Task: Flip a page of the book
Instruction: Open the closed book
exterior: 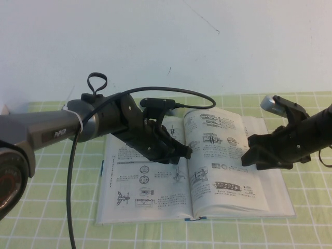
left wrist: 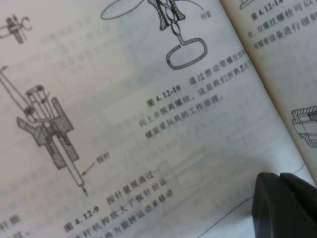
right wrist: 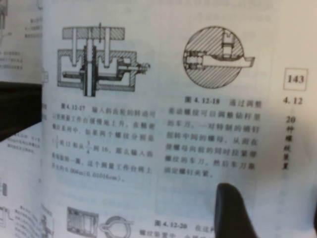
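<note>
From the high view, the book lies open and flat on the checked cloth, its spine running towards the robot. The left gripper sits low over the left-hand leaf near the spine. The right gripper hovers over the outer part of the page, the right-hand leaf with rows of small cross-section drawings. The left pincer is closed, the right one partly open.

In the left wrist view, a dark fingertip rests close to the paper beside the gutter; the gripper is closed.

In the right wrist view, one fingertip hangs just above the page near the printed margin. The page is already bowed up. To do this well, the right gripper should probably catch only the top sheet at its free outer edge, lift gently and sweep it leftward, while the left gripper clears the way.
</note>
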`<state>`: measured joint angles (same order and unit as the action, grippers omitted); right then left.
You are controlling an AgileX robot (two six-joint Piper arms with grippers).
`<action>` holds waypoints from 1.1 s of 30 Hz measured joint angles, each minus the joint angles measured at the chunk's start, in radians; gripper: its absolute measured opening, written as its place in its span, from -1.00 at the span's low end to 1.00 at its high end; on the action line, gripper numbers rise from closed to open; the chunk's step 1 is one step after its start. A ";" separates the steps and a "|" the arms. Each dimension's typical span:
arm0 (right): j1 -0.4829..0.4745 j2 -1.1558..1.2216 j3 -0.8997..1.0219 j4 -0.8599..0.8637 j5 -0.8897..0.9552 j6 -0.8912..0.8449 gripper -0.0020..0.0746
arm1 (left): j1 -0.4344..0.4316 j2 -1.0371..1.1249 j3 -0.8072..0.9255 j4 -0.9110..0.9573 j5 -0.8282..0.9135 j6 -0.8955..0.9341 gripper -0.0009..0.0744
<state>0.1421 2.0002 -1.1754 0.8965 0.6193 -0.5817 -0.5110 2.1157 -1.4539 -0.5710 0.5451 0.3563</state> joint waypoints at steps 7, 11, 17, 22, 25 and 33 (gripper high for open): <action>0.000 0.000 0.000 0.009 0.003 -0.002 -0.05 | 0.000 0.000 0.000 0.000 0.000 0.000 -0.99; 0.000 0.000 0.000 0.016 0.003 -0.002 -0.05 | 0.000 0.000 0.000 0.000 0.000 0.000 -0.99; 0.000 0.000 0.000 0.045 0.003 -0.019 -0.05 | 0.000 0.000 0.000 0.000 0.000 0.000 -0.99; 0.000 0.001 0.000 0.072 0.003 -0.051 -0.05 | 0.000 0.000 0.000 0.000 0.000 0.000 -0.99; 0.000 0.001 0.000 0.078 0.003 -0.057 -0.05 | 0.000 0.000 0.000 0.000 0.000 0.000 -0.99; 0.000 0.002 0.000 0.146 0.003 -0.113 -0.07 | 0.000 0.000 0.000 0.000 0.000 0.000 -0.99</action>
<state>0.1421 2.0024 -1.1754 1.0424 0.6221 -0.6947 -0.5110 2.1157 -1.4539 -0.5710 0.5451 0.3563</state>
